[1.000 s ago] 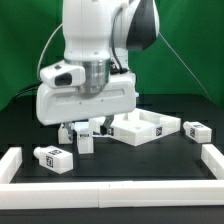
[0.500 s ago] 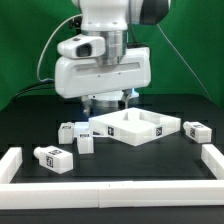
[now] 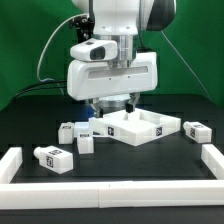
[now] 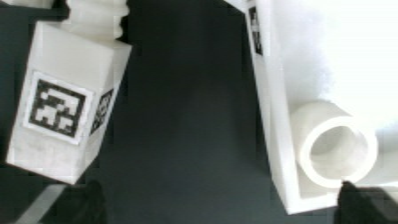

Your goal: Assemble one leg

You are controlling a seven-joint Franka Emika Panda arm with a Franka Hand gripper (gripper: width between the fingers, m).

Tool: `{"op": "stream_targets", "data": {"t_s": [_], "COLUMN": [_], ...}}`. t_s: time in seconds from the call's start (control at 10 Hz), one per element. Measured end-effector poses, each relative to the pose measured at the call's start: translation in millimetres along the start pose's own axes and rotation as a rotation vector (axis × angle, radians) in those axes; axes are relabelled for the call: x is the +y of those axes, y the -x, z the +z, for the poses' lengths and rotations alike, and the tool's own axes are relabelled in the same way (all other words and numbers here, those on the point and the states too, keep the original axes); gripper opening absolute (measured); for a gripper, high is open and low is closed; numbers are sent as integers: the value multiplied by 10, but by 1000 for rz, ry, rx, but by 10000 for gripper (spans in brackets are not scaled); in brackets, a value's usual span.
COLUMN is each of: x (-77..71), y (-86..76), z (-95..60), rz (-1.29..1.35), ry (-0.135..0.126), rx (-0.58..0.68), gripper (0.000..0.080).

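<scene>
Plainly, the fingers [image 4: 75, 207] are spread wide and hold nothing. In the wrist view their dark tips show only at two corners of the picture, and the black counter [image 4: 187, 120] runs between them. They touch no part. In the same view a leg [image 4: 63, 105] lies on the counter with a square black-and-white tag facing the camera. Across a strip of bare counter from it runs the edge of the flat white panel [image 4: 288, 100], with one round corner hole in sight. Leg and panel are apart, not touching.

In the exterior view the arm's white hand [image 3: 112, 75] hangs above the counter, over the far corner of the panel on the exterior view's left, and the fingers show beneath it. Just off that side of the panel stand a far leg [image 3: 72, 131] and a nearer leg [image 3: 85, 141], close together. Which of them the wrist view shows I cannot tell. A third leg [image 3: 52, 156] lies nearer still, close to the white rail [image 3: 110, 192]. A fourth leg [image 3: 196, 130] sits at the exterior view's right of the panel.

Against half a second ago, the hand has shifted a little toward the exterior view's right. A second ago it sat low over the two legs at the left. The legs and the panel lie where they lay.
</scene>
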State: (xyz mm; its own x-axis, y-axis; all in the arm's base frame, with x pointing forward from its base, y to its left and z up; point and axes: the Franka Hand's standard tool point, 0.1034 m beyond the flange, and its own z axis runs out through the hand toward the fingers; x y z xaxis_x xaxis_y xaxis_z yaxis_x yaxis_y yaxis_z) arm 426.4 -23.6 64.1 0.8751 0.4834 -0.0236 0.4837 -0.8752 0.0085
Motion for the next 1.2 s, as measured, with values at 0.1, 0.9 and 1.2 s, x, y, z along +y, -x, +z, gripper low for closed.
{"op": "stream_targets", "data": {"t_s": [0.1,0.9,1.2], "x": [-49,-239,-258], "y": [116,414,417], "z": [86,553,589], "rz": [-36,-70,-62], "ry": [17,43,41], "rx": [27,27,22], "gripper": [649,649,535]}}
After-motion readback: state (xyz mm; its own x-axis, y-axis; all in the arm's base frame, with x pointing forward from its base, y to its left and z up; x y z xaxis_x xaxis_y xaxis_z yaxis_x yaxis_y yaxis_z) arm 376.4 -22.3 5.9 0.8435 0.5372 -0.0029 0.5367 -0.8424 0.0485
